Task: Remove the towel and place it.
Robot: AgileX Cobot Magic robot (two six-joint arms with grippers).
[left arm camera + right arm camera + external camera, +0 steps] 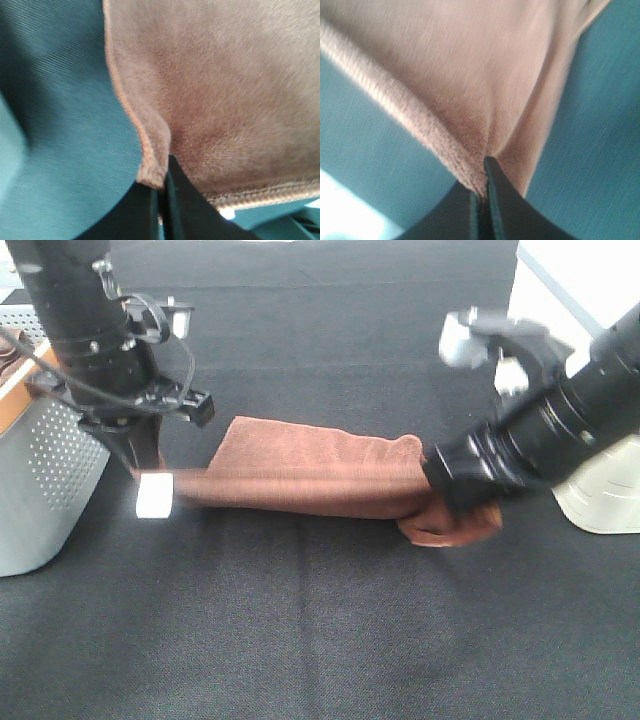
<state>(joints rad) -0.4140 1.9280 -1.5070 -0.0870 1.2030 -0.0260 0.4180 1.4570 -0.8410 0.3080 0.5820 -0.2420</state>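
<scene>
- Towel (320, 472): rust-brown, drawn out in a long band low over the black table (320, 640). It starts just beside the basket (50, 480) and runs away from it toward a white container (605, 495).
- Left claw (161, 182): pressed together, pinching the towel's stitched edge at the corner nearest the basket. The cloth puckers where the tips bite.
- White tag (155, 496): hangs at that same corner, near the basket's perforated wall.
- Right claw (481, 182): pressed together, pinching the towel end farthest from the basket. Folds gather into the tips.
- Far end: a loose flap of towel shows beneath the right arm, on the side away from the basket.
- Contact with table: the towel's rear portion appears to lie on the table. The front edge is blurred, so contact there cannot be confirmed.
- Basket: grey, perforated, standing on the table, well apart from the white container, with the towel between them.
</scene>
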